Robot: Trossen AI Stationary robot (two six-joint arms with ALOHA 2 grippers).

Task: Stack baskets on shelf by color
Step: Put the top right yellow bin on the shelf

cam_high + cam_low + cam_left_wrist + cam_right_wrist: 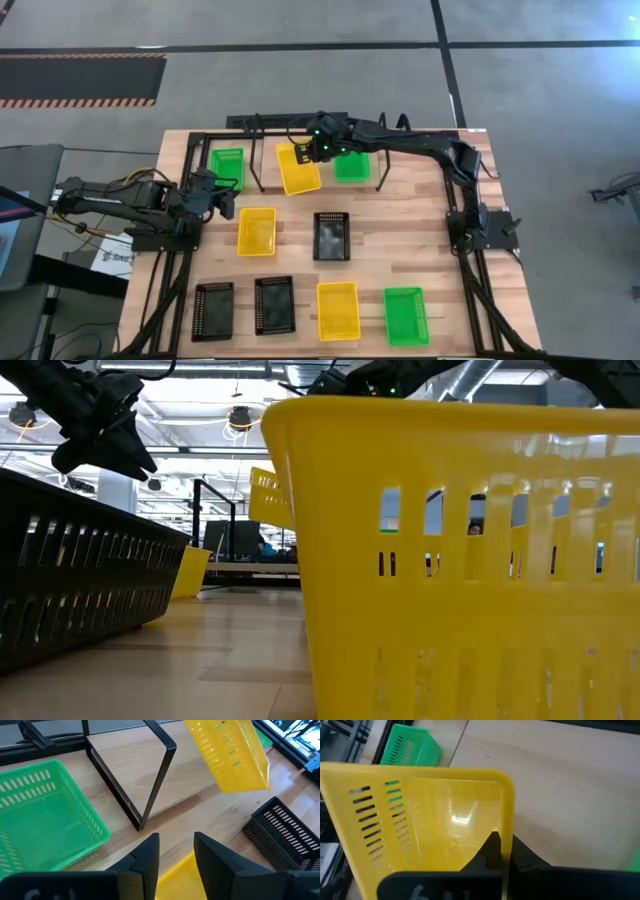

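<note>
My right gripper [311, 151] is shut on a yellow basket [298, 170] and holds it in the air over the shelf [265, 185], between two green baskets [227, 165] [351, 166], the right one on the shelf board and the left one on the table. The same basket hangs tilted in the left wrist view [230, 755]. My left gripper [175, 854] is open near the table's left side, above another yellow basket [256, 231] and touching nothing. On the table rest three black baskets [332, 236] [213, 311] [273, 304], two yellow baskets [338, 310] and two green baskets [405, 315]. My right gripper pinches the yellow basket's upper wall [507, 827] close to a rounded corner, one finger [491, 851] inside the basket and one outside. The fingers slant down from the table's far right side. The basket hangs tilted, lifted clear of the shelf board.
The shelf's black rod loops [150, 785] stand upright beside the left green basket [45, 815]. A black basket [285, 835] lies toward the table's middle. In the low view a yellow basket [450, 560] fills the foreground, with a black basket [80, 580] on its left.
</note>
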